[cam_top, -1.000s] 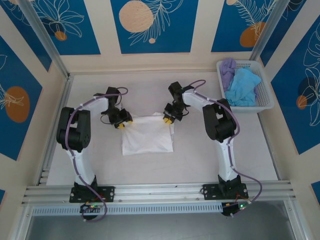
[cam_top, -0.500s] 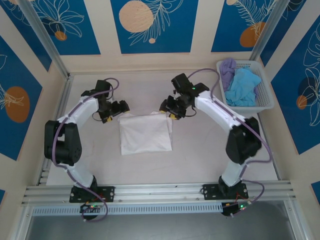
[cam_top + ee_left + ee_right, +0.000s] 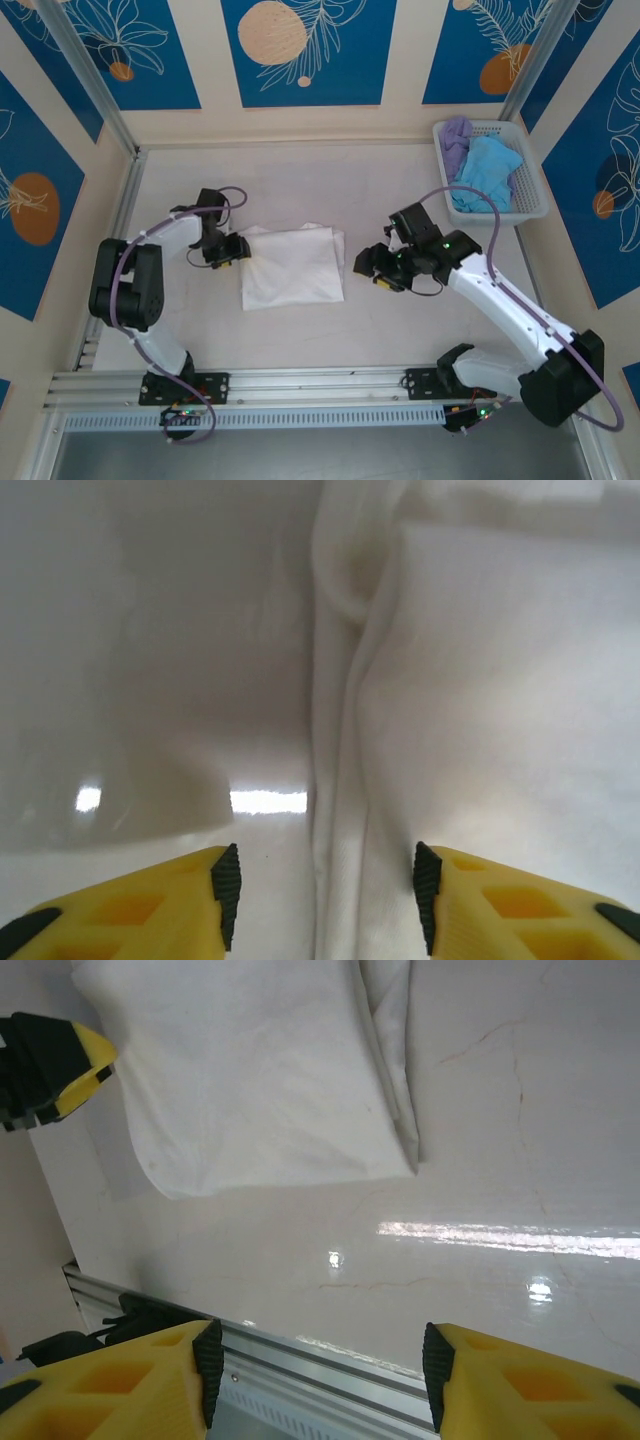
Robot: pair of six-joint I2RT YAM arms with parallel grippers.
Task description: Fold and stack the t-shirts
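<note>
While watched from above: the white t-shirt (image 3: 292,265) is lying folded at mid-counter (image 3: 300,180), no longer being held at its far edge. The left gripper (image 3: 232,250) is being kept just beside its left edge, and the right gripper (image 3: 372,266) is being drawn back to its right, apart from it. The light blue t-shirt (image 3: 485,175) and lavender t-shirt (image 3: 457,135) are lying in the basket (image 3: 535,192).
While watched from the left wrist: the left gripper (image 3: 325,880) is being held with jaws apart, astride the edge of the white t-shirt (image 3: 500,730), nothing pinched.
While watched from the right wrist: the right gripper (image 3: 315,1360) is being held with jaws apart over bare counter (image 3: 480,1160), the white t-shirt (image 3: 250,1070) lying ahead.
Meaning for the task: this fold is judged released; further folding or a basket pick is probably being set up.
</note>
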